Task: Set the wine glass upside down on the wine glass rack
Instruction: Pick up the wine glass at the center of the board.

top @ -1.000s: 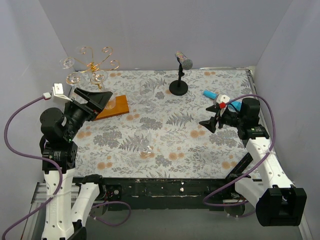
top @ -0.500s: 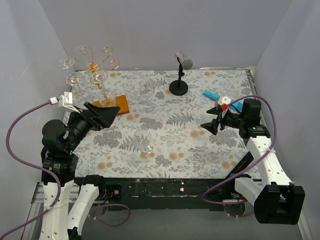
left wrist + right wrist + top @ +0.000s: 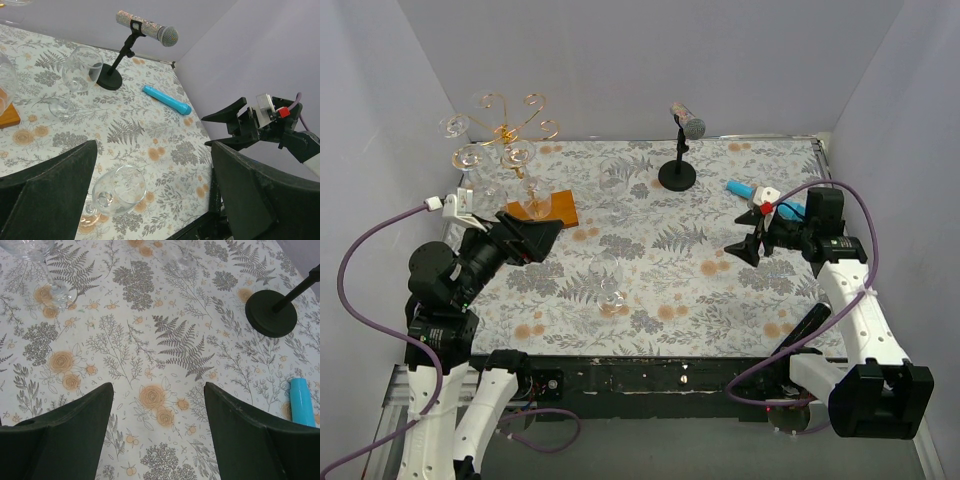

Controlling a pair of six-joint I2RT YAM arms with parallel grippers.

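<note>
Currently the left gripper [image 3: 540, 236] and the right gripper [image 3: 741, 247] are held wide open above the table [image 3: 770, 300], with nothing gripped. One wine glass [image 3: 607, 275] is found near the table's middle, toward the near edge; the wine glass rack [image 3: 506, 133] is set at the far left corner.

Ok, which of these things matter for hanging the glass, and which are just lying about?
For the job: rack; near glass; far glass.
Lying about: microphone; blue tube.
</note>
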